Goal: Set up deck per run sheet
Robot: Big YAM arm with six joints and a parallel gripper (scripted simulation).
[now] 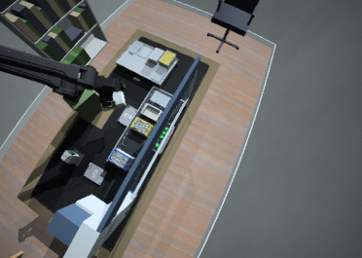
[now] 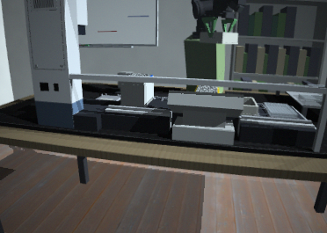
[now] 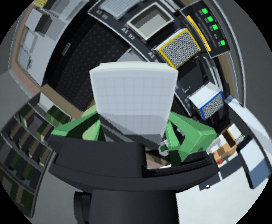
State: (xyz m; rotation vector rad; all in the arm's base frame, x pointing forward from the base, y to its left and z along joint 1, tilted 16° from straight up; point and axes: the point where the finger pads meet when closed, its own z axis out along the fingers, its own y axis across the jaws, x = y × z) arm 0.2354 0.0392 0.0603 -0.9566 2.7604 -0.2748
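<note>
Jaws were clamped on a pale deep-well block, the gripper holding it high over the dark deck mat, between the row of deck positions and the shelf tray. By its deep, solid look, the block was probably stiff, with smooth walls that could slide in the green fingers if the arm swung fast. A hold across its two opposite sides, as seen in the wrist view, suited it best. Below, the deck row held a yellow-framed tip rack, a blue-framed tip rack and an open reservoir; the last was best kept out from under the carry. A long rail fenced the far side of the row. Room looked freest toward the shelf tray, though several items already stood there, a yellow one among them.
</note>
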